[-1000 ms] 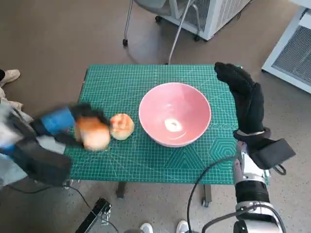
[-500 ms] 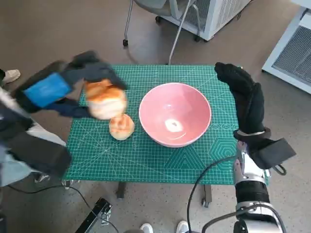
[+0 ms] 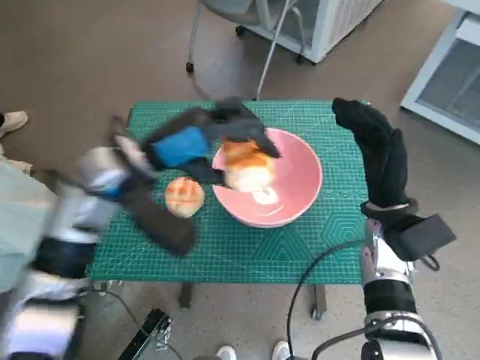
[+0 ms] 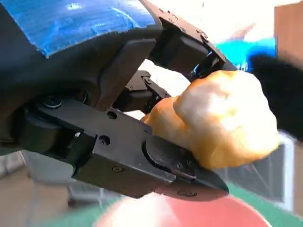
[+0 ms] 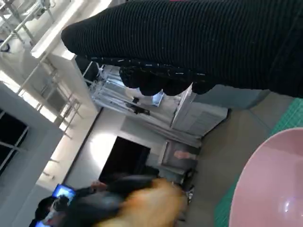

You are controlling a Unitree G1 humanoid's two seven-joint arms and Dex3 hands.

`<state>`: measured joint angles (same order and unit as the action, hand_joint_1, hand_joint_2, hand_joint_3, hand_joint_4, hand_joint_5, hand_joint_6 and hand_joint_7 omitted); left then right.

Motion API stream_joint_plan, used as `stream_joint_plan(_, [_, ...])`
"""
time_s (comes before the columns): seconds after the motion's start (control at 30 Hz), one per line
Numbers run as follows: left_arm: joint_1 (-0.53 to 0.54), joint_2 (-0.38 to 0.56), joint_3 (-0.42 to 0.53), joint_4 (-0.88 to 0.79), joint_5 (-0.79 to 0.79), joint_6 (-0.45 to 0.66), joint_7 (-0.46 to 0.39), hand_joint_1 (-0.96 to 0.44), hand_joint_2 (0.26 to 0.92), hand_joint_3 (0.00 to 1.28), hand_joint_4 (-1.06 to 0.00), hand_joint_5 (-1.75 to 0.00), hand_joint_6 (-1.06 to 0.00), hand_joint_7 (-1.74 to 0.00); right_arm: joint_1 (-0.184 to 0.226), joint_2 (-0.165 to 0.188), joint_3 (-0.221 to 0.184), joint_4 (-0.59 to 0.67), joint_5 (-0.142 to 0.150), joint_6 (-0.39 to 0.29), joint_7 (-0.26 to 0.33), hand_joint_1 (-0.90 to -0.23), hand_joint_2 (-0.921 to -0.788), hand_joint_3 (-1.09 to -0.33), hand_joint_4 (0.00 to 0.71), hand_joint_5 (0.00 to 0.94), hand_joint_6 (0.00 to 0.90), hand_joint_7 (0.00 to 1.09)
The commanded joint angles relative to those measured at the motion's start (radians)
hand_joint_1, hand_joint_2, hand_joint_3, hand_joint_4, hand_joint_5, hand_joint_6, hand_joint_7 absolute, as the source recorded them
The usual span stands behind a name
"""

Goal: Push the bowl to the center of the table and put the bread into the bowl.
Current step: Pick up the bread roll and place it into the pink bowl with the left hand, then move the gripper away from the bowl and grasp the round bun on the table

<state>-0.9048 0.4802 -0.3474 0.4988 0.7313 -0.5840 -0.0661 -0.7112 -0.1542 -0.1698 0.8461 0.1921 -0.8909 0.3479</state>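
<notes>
A pink bowl [image 3: 292,196] stands near the middle of the green mat [image 3: 225,240]. My left hand [image 3: 214,135] holds a golden bread roll [image 3: 247,165] over the bowl's left half; the left wrist view shows the roll [image 4: 222,118] gripped between the black fingers [image 4: 142,156], with the bowl [image 4: 189,215] below. A second roll [image 3: 184,196] lies on the mat just left of the bowl. My right hand [image 3: 379,150], in its black glove [image 5: 199,42], stands upright at the bowl's right side, holding nothing. The bowl's rim [image 5: 270,184] shows in the right wrist view.
The table is small and the mat's edges are close on all sides. A wheeled chair frame [image 3: 247,30] and a white cabinet [image 3: 330,22] stand beyond the far edge. A shoe [image 3: 11,120] shows at the far left. Cables [image 3: 315,277] hang by my right forearm.
My left hand has carried the roll up from the table's left side and rightward until it is over the bowl. The second roll, the bowl and my right hand have stayed put.
</notes>
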Motion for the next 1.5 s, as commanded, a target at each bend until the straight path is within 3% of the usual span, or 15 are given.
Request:
stream_joint_plan(0.03, [-0.060, -0.059, -0.069, 0.130, 0.072, 0.003, 0.076, 0.00, 0.920, 0.11, -0.52, -1.31, -0.69, -1.13, 0.026, 0.000, 0.000, 0.012, -0.006, 0.001, 0.001, -0.542, -0.921, -0.776, 0.371, 0.011, 0.034, 0.80])
stream_joint_plan(0.3, [-0.125, -0.125, -0.141, 0.280, 0.138, 0.040, 0.141, 0.00, 0.921, 0.12, -0.51, -1.38, -0.69, -1.07, 0.045, -0.004, -0.006, -0.004, 0.011, 0.014, 0.012, -0.550, -0.921, -0.769, 0.373, 0.011, 0.040, 0.79])
stream_joint_plan(0.4, [-0.146, -0.147, -0.144, 0.334, 0.121, 0.062, 0.123, 0.00, 0.920, 0.13, -0.51, -1.41, -0.66, -1.08, 0.053, -0.010, -0.008, -0.016, 0.009, 0.020, 0.009, -0.552, -0.921, -0.765, 0.374, 0.011, 0.051, 0.78])
stream_joint_plan(0.53, [-0.150, -0.160, -0.140, 0.337, 0.093, 0.140, 0.023, 0.00, 0.921, 0.30, -0.38, -1.48, -0.42, -1.38, 0.060, -0.019, -0.011, -0.026, -0.005, 0.018, -0.005, -0.554, -0.921, -0.763, 0.376, 0.011, 0.060, 0.76])
stream_joint_plan(0.57, [-0.149, -0.162, -0.141, 0.329, 0.089, 0.165, -0.008, -0.03, 0.902, 0.29, -0.29, -1.07, -0.33, -1.06, 0.062, -0.020, -0.012, -0.029, -0.007, 0.018, -0.008, -0.556, -0.921, -0.762, 0.375, 0.010, 0.062, 0.76])
stream_joint_plan(0.67, [-0.146, -0.160, -0.151, 0.284, 0.090, 0.250, -0.116, -0.05, 0.915, 0.20, -0.22, -0.37, -0.28, -0.49, 0.067, -0.023, -0.014, -0.040, -0.014, 0.021, -0.020, -0.559, -0.921, -0.762, 0.375, 0.010, 0.064, 0.75])
stream_joint_plan(0.77, [-0.140, -0.152, -0.152, 0.236, 0.085, 0.299, -0.188, -0.06, 0.919, 0.17, -0.15, -0.12, -0.25, -0.27, 0.072, -0.027, -0.015, -0.049, -0.021, 0.022, -0.032, -0.561, -0.921, -0.761, 0.373, 0.008, 0.066, 0.75])
stream_joint_plan(1.1, [-0.077, -0.124, -0.101, 0.081, 0.003, 0.388, -0.303, -0.15, 0.914, 0.07, -0.03, 0.00, -0.21, -0.11, 0.074, -0.018, -0.008, -0.049, -0.039, 0.012, -0.056, -0.564, -0.921, -0.757, 0.378, 0.010, 0.071, 0.74])
stream_joint_plan(1.33, [-0.030, -0.073, -0.052, -0.100, -0.038, 0.503, -0.428, -0.17, 0.895, 0.03, -0.09, -0.03, -0.25, -0.11, 0.073, -0.011, -0.003, -0.047, -0.039, 0.015, -0.058, -0.558, -0.921, -0.761, 0.378, 0.009, 0.071, 0.74])
stream_joint_plan(1.5, [0.029, -0.004, 0.018, -0.230, -0.101, 0.516, -0.476, -0.19, 0.885, 0.02, -0.15, -0.05, -0.30, -0.12, 0.076, -0.005, -0.002, -0.045, -0.030, 0.016, -0.051, -0.555, -0.921, -0.762, 0.378, 0.009, 0.072, 0.74])
